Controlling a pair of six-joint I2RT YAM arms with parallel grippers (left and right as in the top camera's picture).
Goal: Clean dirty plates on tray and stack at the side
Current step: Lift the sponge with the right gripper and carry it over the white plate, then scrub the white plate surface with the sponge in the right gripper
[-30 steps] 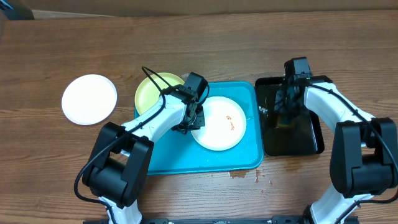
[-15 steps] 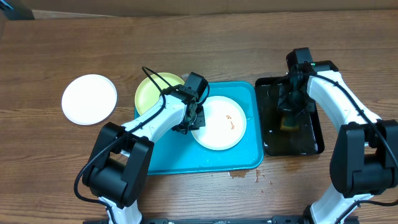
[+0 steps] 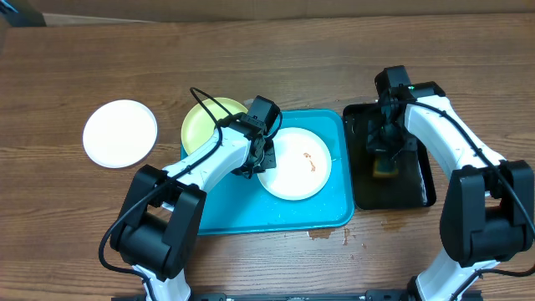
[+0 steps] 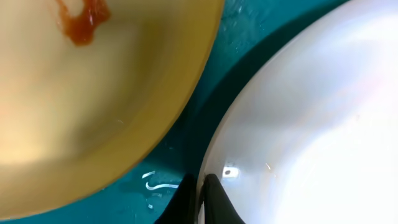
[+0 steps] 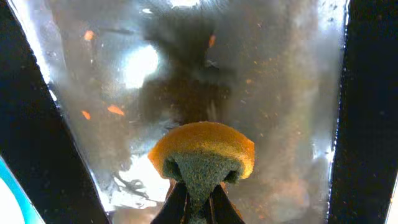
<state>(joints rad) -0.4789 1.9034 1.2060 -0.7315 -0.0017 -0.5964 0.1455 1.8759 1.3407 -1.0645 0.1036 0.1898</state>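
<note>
Left claw point(image 4: 199, 184): pinching rim of white plate point(image 4: 298, 112), yellow-green plate point(image 4: 93, 93) just beside. Right claw point(image 5: 199, 194): clenched on sponge point(image 5: 202, 149) over black tray point(image 3: 422, 182).

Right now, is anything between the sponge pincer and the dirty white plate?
Nothing visible. The right pincer holds the sponge over the black tray; only that tray's rim and the blue tray's rim lie between it and the white plate. The left pincer grips its far edge.

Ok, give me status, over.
Left gripper shut on rim of smeared round white plastic plate in turquoise rectangular plastic tray. Right gripper shut on orange sponge over black tray. Nothing seen blocking.
</note>
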